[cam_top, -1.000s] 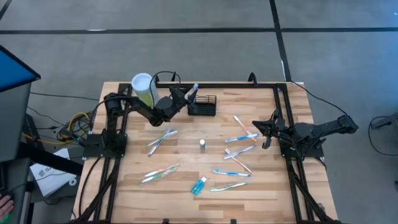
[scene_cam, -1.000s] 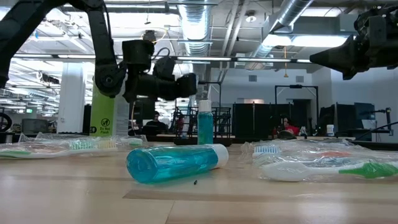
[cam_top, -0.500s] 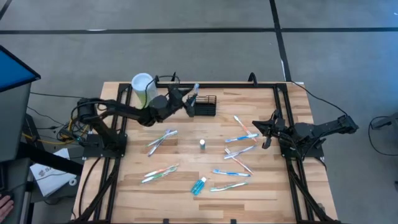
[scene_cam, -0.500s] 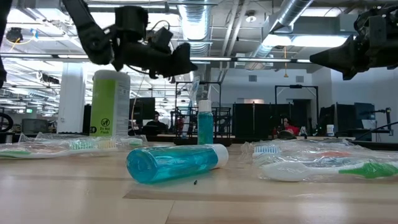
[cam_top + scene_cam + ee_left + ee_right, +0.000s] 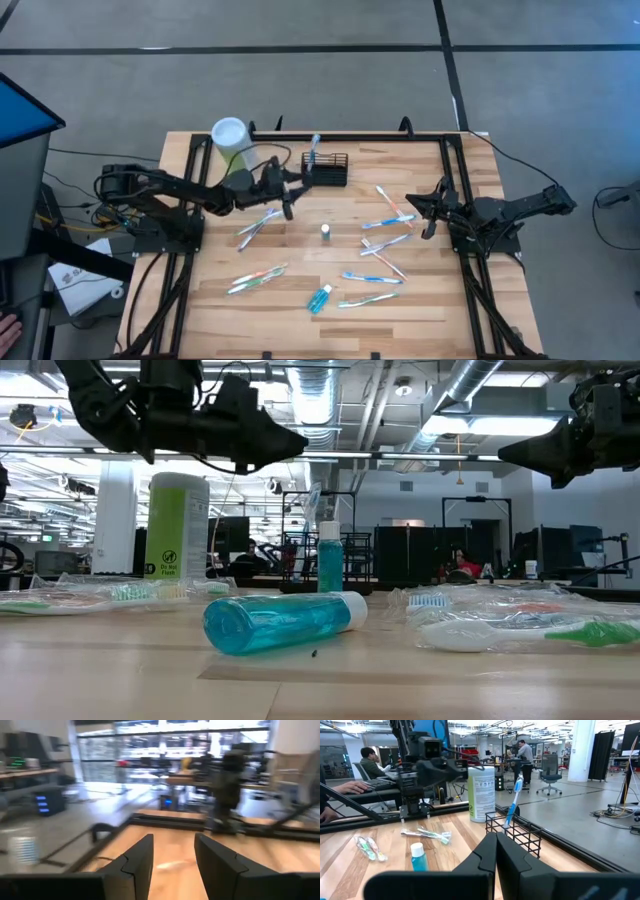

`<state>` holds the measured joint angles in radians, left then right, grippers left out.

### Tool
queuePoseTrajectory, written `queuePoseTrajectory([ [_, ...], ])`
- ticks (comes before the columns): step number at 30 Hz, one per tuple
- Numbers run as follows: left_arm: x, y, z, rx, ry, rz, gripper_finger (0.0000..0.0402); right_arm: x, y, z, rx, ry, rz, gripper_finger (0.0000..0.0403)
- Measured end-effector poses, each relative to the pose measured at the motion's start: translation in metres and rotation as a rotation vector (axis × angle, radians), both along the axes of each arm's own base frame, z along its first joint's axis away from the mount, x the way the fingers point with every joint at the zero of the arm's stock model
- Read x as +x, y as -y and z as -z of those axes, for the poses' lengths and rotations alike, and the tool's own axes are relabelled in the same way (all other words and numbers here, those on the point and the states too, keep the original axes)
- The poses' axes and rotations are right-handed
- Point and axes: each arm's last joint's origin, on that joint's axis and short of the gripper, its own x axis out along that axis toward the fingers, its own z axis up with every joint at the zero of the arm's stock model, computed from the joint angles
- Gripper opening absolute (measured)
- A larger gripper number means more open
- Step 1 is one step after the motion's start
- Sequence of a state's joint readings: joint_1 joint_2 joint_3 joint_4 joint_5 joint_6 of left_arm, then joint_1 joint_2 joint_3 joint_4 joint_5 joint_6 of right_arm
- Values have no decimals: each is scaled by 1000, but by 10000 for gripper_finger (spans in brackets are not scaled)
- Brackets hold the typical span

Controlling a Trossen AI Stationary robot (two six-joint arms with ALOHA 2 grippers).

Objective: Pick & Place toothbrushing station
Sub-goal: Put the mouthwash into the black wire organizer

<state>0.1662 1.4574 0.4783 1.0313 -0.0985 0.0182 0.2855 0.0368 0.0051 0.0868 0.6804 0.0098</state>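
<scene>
empty fingers (image 5: pixel 142 865) stand parted, with nothing between them: the left gripper (image 5: pixel 289 192) now hangs over bare wood just short of the toothbrushing station (image 5: pixel 327 170), where a second ago it was poised right at the basket's near end with a toothbrush (image 5: pixel 313 150) at its tip. that brush now stands upright in the black wire basket's left end, blue handle and pale head rising above the rim, and the arm has drawn back toward its base on the left side of the table (image 5: pixel 300 250). the reading is that one brush has been delivered and released, and the left arm is free for the next.

the basket itself sits at the far edge of the table, just beside the pale-green cylinder with a white lid (image 5: pixel 230 140). plenty is left: wrapped toothbrushes (image 5: pixel 258 222) lie scattered across the boards, with a small blue bottle (image 5: pixel 325 232) standing mid-table and a larger blue bottle (image 5: pixel 320 298) on its side near the front.

the right gripper (image 5: pixel 432 215) waits over the right side of the table, fingers pressed together on nothing, unmoved through the sequence.
</scene>
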Motion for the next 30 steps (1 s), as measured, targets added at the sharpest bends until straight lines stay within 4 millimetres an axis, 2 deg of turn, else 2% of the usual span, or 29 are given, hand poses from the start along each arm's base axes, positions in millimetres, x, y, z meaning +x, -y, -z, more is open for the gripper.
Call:
queuePoseTrajectory([
  [7, 3, 23, 3, -1, -25, 153, 138, 0, 0, 0, -2, -1, 0, 1],
  [22, 4, 47, 13, -61, -116, 240, 139, 0, 0, 0, 0, 3, 0, 1],
  [30, 10, 54, 38, -71, -222, 224, 141, 0, 0, 0, 6, 5, -1, 1],
])
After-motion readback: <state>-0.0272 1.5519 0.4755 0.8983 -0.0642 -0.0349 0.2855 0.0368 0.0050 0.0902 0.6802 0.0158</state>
